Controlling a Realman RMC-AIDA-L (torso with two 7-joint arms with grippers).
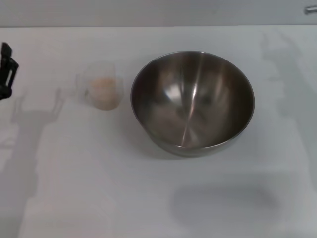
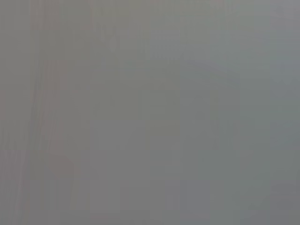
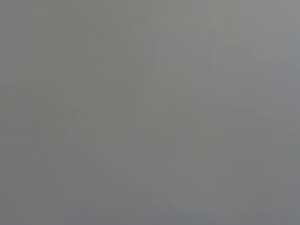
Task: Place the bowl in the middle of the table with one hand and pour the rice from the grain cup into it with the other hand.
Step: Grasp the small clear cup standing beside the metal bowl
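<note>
The bowl (image 1: 192, 101) is a large shiny steel one standing upright and empty on the white table (image 1: 89, 188), a little right of centre in the head view. The grain cup (image 1: 101, 87) stands to its left, clear plastic, with the rice (image 1: 105, 87) as a pale beige heap inside. My left gripper (image 1: 7, 69) shows only as a dark part at the left edge, well apart from the cup. My right gripper is out of view. Both wrist views show plain grey with nothing to tell apart.
A small metal part (image 1: 311, 9) shows at the far right top corner. Arm shadows lie on the table at the left and right sides.
</note>
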